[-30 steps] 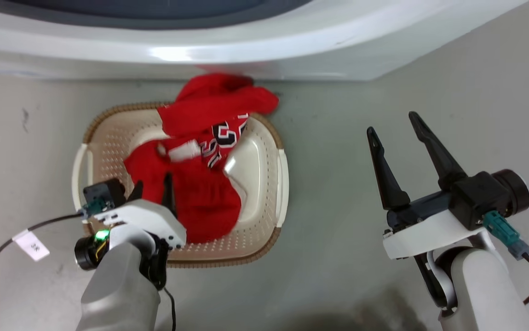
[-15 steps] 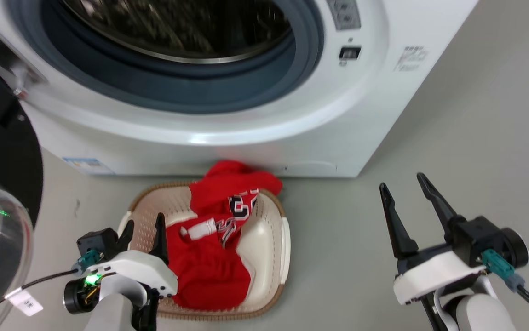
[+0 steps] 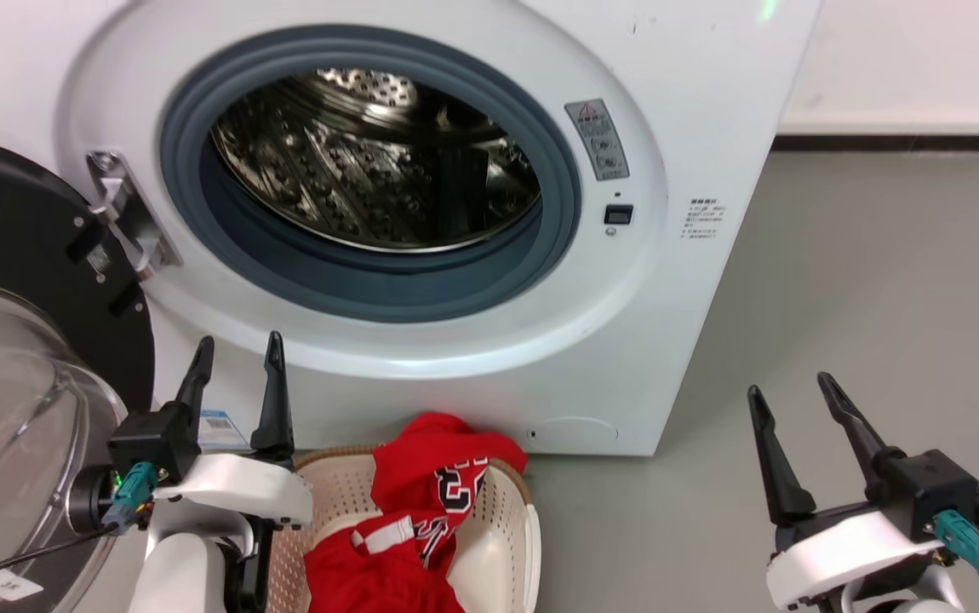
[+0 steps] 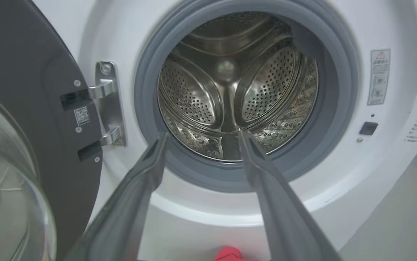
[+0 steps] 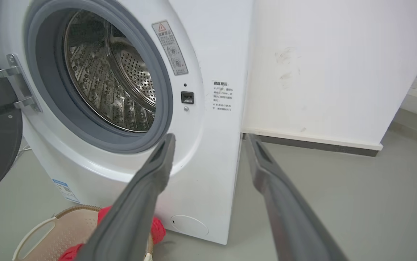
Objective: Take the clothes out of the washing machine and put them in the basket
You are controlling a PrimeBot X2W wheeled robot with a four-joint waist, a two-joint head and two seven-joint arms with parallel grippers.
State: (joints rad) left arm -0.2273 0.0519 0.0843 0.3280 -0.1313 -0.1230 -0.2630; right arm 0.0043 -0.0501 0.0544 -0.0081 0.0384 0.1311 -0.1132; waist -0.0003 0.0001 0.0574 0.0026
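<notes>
The washing machine (image 3: 677,102) stands with its door swung open to the left, and its steel drum (image 3: 370,170) shows no fabric inside. Below it on the floor sits the cream basket (image 3: 530,545), holding the red clothes (image 3: 409,558); the numbered garment drapes over the far rim against the washer. My left gripper (image 3: 239,339) is open and empty, raised before the washer's lower front, left of the basket. My right gripper (image 3: 789,385) is open and empty over the floor to the right. In the left wrist view my gripper (image 4: 203,134) points at the drum (image 4: 266,83).
The black-rimmed glass door (image 3: 4,383) hangs open at the left, close to my left arm. Grey floor (image 3: 881,281) spreads to the right of the washer, up to a white wall (image 5: 321,72) with a dark skirting. The hinge bracket (image 4: 107,105) sits left of the opening.
The head camera tilted up, bringing the washer's opening into view. My left gripper lifted out of the basket, away from the red clothes, which stay there. The right gripper stayed open.
</notes>
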